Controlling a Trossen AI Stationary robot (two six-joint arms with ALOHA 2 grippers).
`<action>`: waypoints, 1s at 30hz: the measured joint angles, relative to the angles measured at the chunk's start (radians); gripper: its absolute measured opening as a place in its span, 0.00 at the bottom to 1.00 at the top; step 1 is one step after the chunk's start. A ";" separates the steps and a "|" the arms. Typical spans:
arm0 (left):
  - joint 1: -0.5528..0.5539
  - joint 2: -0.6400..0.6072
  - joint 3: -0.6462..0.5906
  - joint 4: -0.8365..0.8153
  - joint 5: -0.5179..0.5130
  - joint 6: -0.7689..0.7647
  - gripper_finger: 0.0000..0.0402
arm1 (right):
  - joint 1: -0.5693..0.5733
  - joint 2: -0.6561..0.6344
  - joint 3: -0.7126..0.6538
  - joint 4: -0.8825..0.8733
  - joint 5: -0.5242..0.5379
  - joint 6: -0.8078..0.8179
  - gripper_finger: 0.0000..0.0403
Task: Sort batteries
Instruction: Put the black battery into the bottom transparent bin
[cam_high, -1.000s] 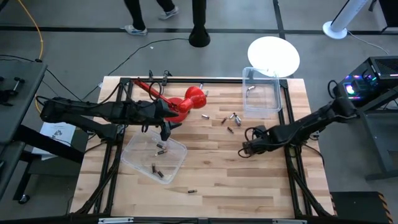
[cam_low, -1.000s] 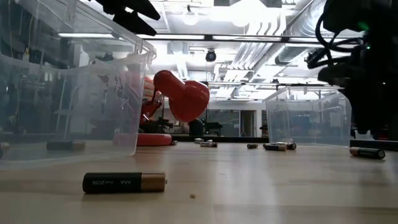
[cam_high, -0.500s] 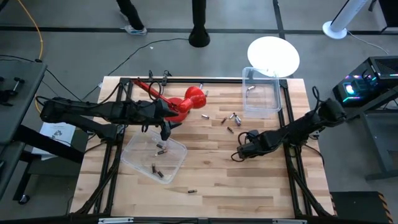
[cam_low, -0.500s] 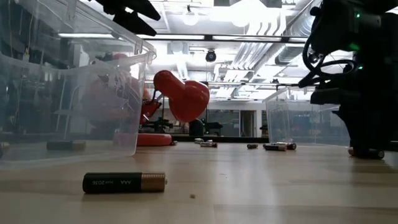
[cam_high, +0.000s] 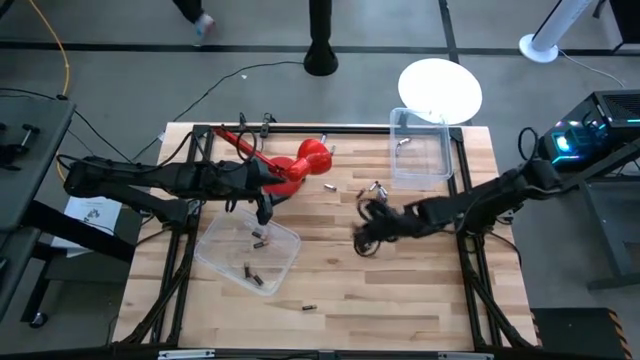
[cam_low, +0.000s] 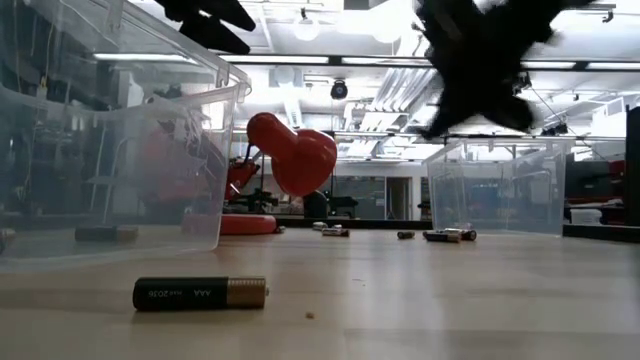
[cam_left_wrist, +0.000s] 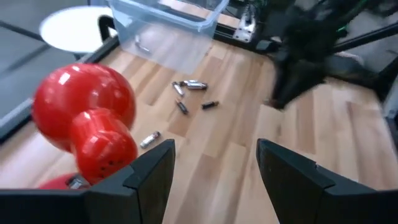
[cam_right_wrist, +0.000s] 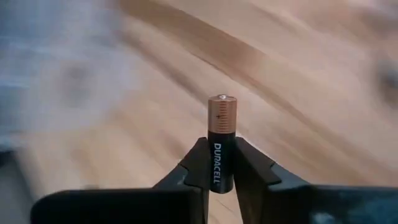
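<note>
On the wooden table (cam_high: 420, 290), two clear bins divide the sorts: one (cam_high: 248, 252) at seven o'clock holding dark cells, another (cam_high: 421, 150) at one o'clock. Loose batteries (cam_high: 372, 190) lie between. Left gripper (cam_left_wrist: 214, 163) waits released by the red tool (cam_high: 305, 160). Right gripper (cam_right_wrist: 221, 163), mid-table, clenches a copper-topped battery (cam_right_wrist: 222, 138) upright, likely for carrying.
</note>
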 joint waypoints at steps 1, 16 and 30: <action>0.000 0.000 0.000 0.000 -0.012 0.010 0.55 | -0.020 0.014 0.037 0.073 -0.022 -0.081 0.08; 0.001 -0.066 0.003 -0.012 -0.026 0.060 0.55 | -0.105 0.619 0.797 0.183 -0.326 -0.713 0.33; -0.010 -0.313 -0.047 -0.120 -0.037 -0.003 0.55 | -0.170 0.588 1.075 -0.769 -0.071 -0.841 0.50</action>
